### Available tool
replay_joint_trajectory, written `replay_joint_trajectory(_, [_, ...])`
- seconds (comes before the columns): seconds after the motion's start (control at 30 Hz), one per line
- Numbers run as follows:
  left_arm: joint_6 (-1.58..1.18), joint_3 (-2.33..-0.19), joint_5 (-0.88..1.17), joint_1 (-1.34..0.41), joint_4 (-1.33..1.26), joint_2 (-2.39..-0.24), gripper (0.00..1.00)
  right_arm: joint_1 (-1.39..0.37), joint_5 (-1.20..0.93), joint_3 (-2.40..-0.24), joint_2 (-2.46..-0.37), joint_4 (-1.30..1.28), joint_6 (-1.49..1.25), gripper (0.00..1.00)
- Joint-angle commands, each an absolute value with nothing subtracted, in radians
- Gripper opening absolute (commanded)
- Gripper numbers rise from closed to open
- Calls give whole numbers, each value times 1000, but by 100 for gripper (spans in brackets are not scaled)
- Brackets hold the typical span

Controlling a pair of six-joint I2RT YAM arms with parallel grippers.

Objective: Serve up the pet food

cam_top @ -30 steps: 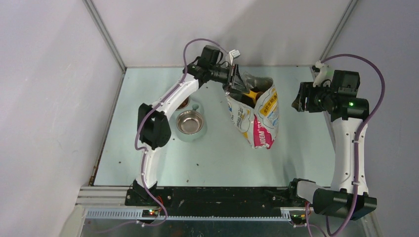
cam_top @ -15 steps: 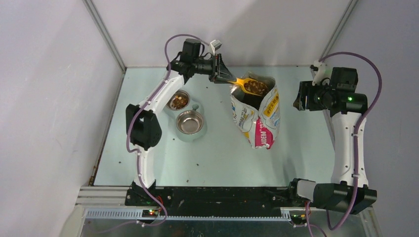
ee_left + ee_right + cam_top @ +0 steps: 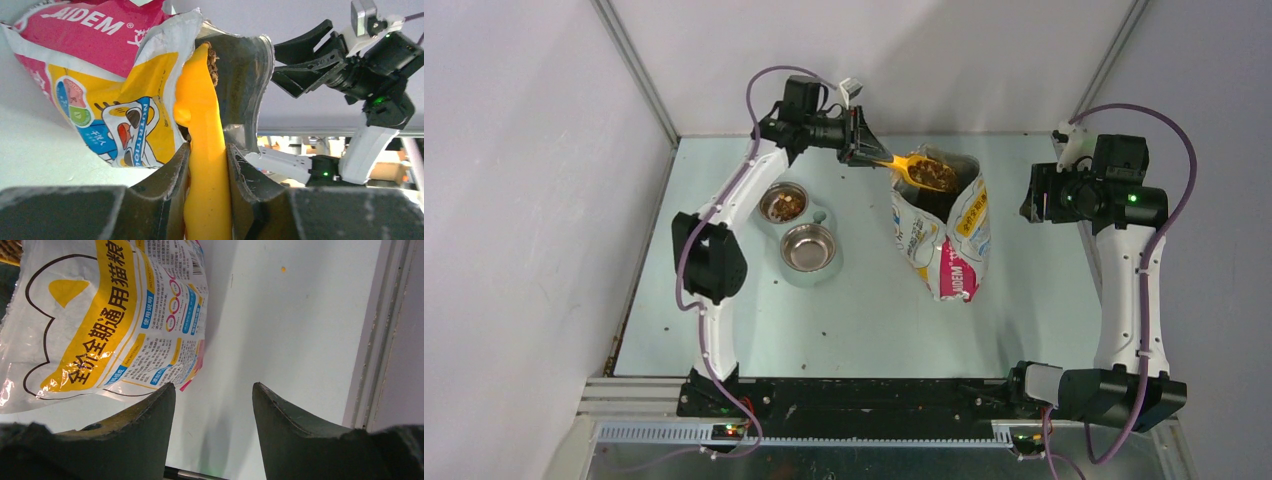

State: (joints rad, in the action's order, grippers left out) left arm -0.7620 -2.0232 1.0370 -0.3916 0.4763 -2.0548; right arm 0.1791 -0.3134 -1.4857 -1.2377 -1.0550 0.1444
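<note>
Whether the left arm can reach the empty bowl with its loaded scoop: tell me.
Probably yes: the left gripper clamps the scoop above the bag, and nothing stands between it and the empty bowl.

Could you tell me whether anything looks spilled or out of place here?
A few dark specks lie loose on the table near the bowls, possibly spillage, too small to confirm. Nothing else stands out.

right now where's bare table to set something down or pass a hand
Widest bare table: the near strip between the empty steel bowl, the cat food bag and the black base rail. Also free: between that bowl and the bag, and right of the bag. Crowded: the far edge, where the left gripper holds the orange scoop of kibble at the bag mouth.
</note>
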Motion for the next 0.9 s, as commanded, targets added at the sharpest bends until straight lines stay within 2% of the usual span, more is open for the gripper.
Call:
replay_joint_trajectory(0.0, [-540,-2106,926,-392,640,-1953,0,183,-301,-1518,-1238,-1045,164,61])
replay_joint_trajectory(0.13, [-327,-2147,768,-427,835,-1951,0,183,-307,-1506,-1237,-1040,163,61])
replay_joint_trajectory(0.2, [-287,-2157,760,-440,886,-1950,0,183,-308,-1504,-1235,-1037,163,61])
replay_joint_trajectory(0.43, [-658,-1981,1073,-383,580,-1947,0,183,-302,-1496,-1226,-1039,172,61])
replay_joint_trajectory(0.57, [-938,-1900,1186,-378,292,-1942,0,183,-294,-1477,-1208,-1036,178,61])
replay_joint_trajectory(0.63, [-975,-1890,1194,-378,228,-1940,0,184,-292,-1468,-1196,-1034,177,61])
replay_joint_trajectory(0.87, [-957,-1871,1180,-378,249,-1936,0,184,-287,-1441,-1172,-1030,188,61])
